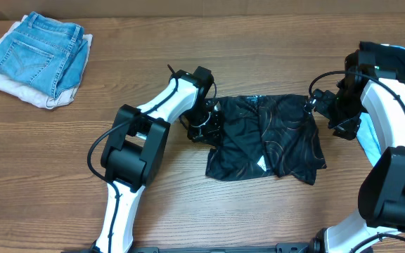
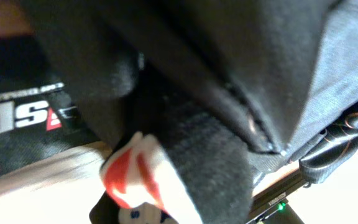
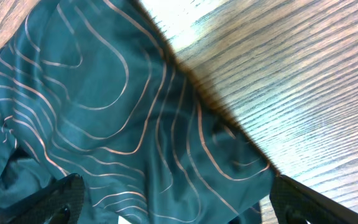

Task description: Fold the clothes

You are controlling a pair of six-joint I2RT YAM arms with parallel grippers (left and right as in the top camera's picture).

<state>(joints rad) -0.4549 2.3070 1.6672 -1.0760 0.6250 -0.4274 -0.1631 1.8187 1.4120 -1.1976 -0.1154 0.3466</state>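
The black jersey point(image 1: 266, 137) with thin orange contour lines lies crumpled in the middle of the table. My left gripper point(image 1: 206, 126) is at its left edge. In the left wrist view black fabric point(image 2: 229, 74) fills the frame and hides the fingers; it hangs lifted off the wood, with white lettering point(image 2: 17, 117) and a red and white patch point(image 2: 135, 177) showing. My right gripper point(image 1: 322, 107) is at the jersey's upper right corner. In the right wrist view its fingers point(image 3: 179, 208) are spread wide over the jersey point(image 3: 104, 99), open around the cloth.
Folded blue jeans point(image 1: 41, 50) lie on a white cloth point(image 1: 9, 88) at the far left. A plain black garment point(image 1: 396, 60) and a light blue item point(image 1: 368, 146) sit at the right edge behind the right arm. Bare wood point(image 3: 291, 74) lies beside the jersey.
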